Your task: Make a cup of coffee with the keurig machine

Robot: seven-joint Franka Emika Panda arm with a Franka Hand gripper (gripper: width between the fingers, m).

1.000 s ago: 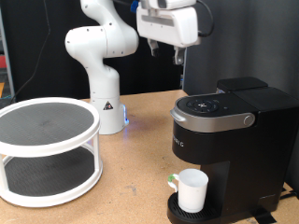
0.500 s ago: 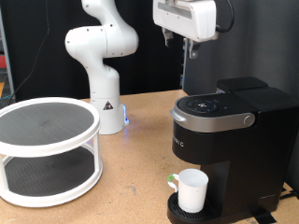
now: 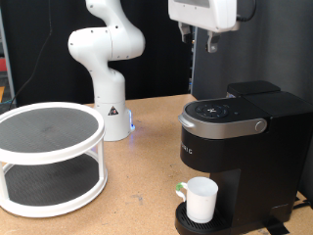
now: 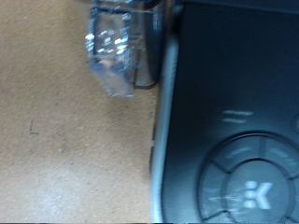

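Observation:
The keurig machine point(image 3: 238, 147) stands at the exterior view's right with its lid down. The white cup point(image 3: 201, 200) sits on its round drip tray point(image 3: 186, 221) under the spout. My gripper point(image 3: 199, 41) hangs high above the machine's lid, near the exterior view's top, with its fingers apart and nothing between them. In the wrist view I look down on the machine's black top point(image 4: 234, 121) with its round button panel point(image 4: 250, 187). The machine's clear water tank shows over the wooden table point(image 4: 65, 140).
A white two-tier round rack point(image 3: 49, 157) stands at the exterior view's left on the wooden table point(image 3: 137, 186). The arm's white base point(image 3: 110, 108) rises behind it. A dark backdrop stands behind the machine.
My gripper has moved up and towards the exterior view's right, from beside the machine to above its lid. The cup and the machine have not moved.

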